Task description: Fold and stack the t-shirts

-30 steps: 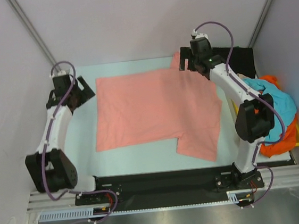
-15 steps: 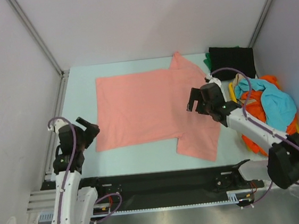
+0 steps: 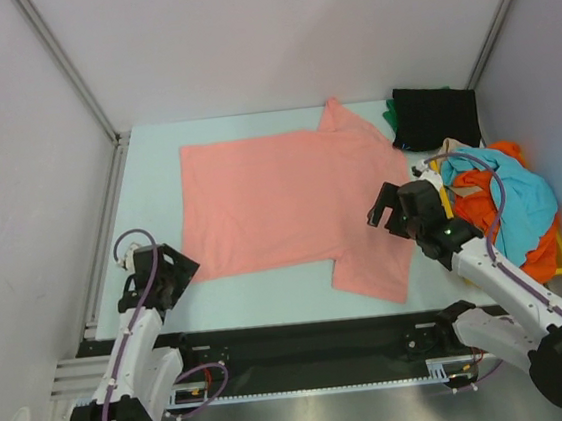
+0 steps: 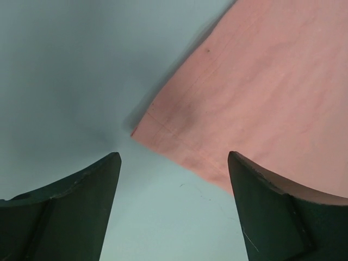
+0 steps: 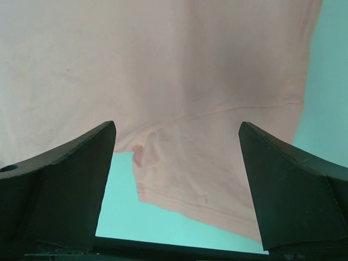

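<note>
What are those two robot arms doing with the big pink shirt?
They seem to be getting ready to fold it. The pink t-shirt lies spread out flat on the table. The left gripper is by the shirt's near left corner, and the right gripper is over its near sleeve. Both have their jaws open and hold nothing. A heap of other shirts waits on the right, and a black shirt lies folded at the back.

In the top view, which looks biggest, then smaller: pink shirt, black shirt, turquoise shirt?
1. Pink shirt, by far.
2. Then black shirt and turquoise shirt: they look alike, the turquoise one crumpled, so no ranking.
</note>
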